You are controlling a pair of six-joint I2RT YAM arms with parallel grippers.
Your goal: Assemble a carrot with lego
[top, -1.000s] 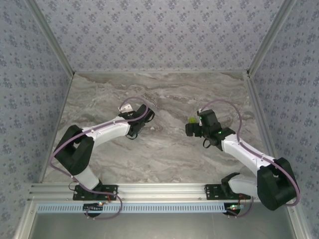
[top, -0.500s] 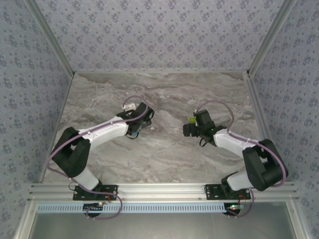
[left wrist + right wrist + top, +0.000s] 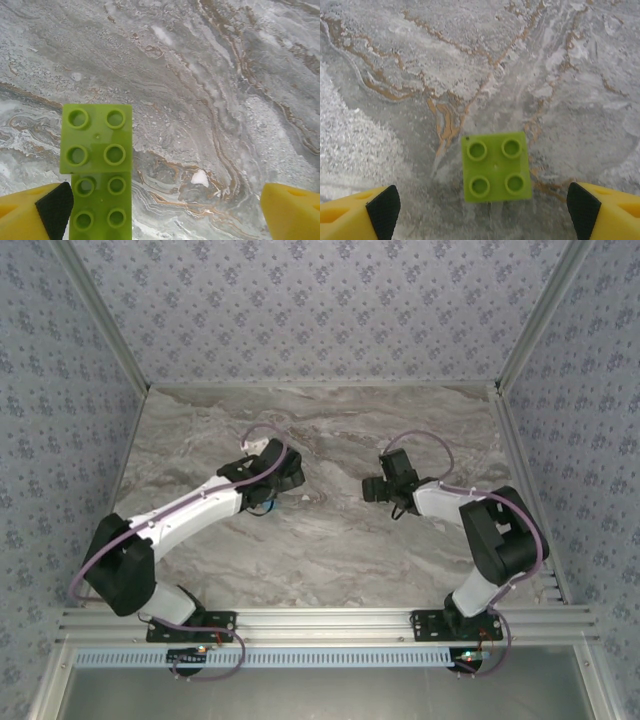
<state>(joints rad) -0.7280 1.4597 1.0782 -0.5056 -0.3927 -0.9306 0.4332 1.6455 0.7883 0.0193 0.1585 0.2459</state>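
Table point(image 3: 330, 550): grey-white marble top, brown veining, flat. In my left wrist view there are two lime 2x2 bricks on it, studs up, in line: far brick point(image 3: 96, 139) butts or laps near brick point(image 3: 101, 207), and I can't tell which. The near brick is cut by the frame's bottom edge. In my right wrist view a single brick point(image 3: 496, 166), lime 2x2, sits studs up, flat on the marble, bare stone all round.
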